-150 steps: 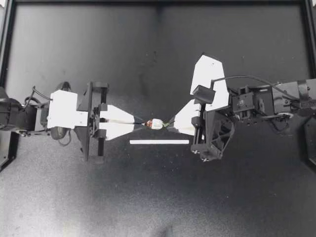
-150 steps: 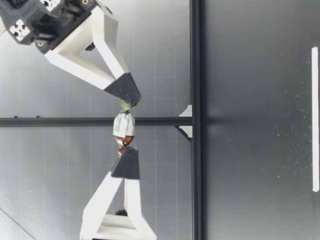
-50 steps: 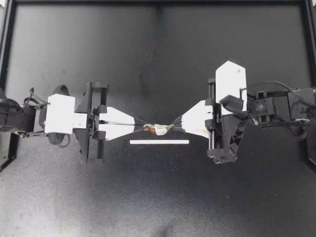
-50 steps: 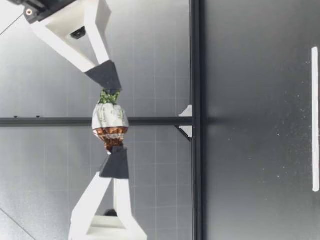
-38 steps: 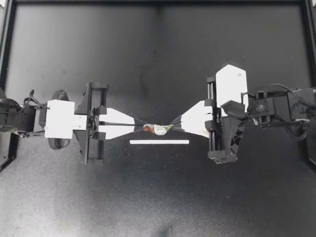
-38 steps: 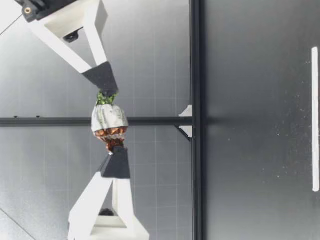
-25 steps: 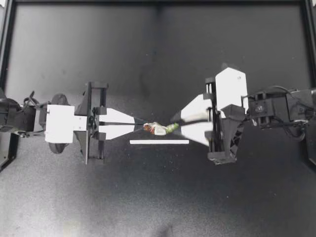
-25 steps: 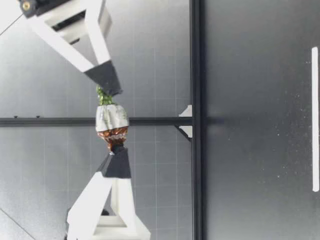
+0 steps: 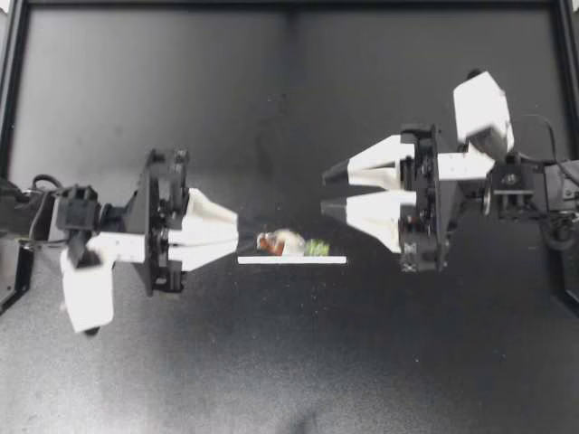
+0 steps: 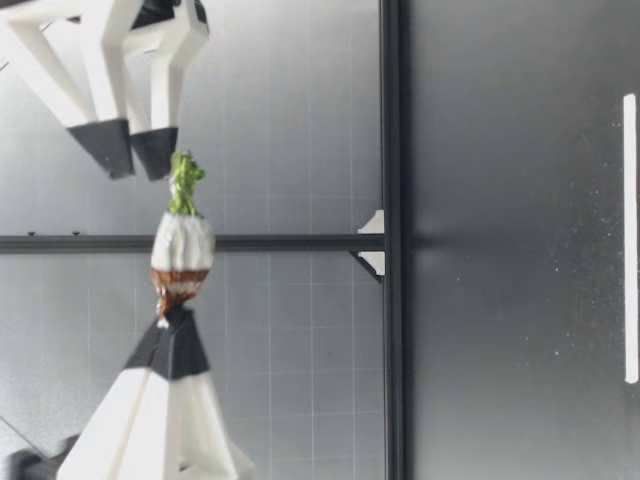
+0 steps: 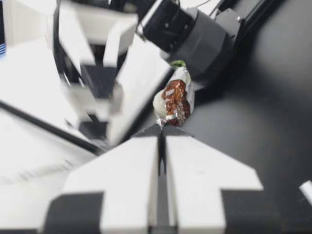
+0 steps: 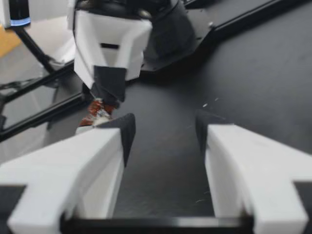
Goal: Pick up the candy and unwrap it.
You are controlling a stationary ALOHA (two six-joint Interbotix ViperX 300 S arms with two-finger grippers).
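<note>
The foil-wrapped white candy (image 9: pixel 285 242), pinched at its brown twist by the left pincer (image 9: pixel 237 242); right pincer (image 9: pixel 326 190) spread, apart from the green end. In the right wrist view, a finger hides most of it.

There is one candy (image 9: pixel 288 242), still in its wrapper. One white strip (image 9: pixel 291 259) lies on the one dark table (image 9: pixel 271 362). Two grippers show: my left gripper (image 9: pixel 237 242) and my right gripper (image 9: pixel 326 189).

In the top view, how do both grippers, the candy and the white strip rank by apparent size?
1. My right gripper and my left gripper: largest, alike.
2. The white strip and the candy: strip longer, candy thicker and held nearer the camera, so unranked.
</note>
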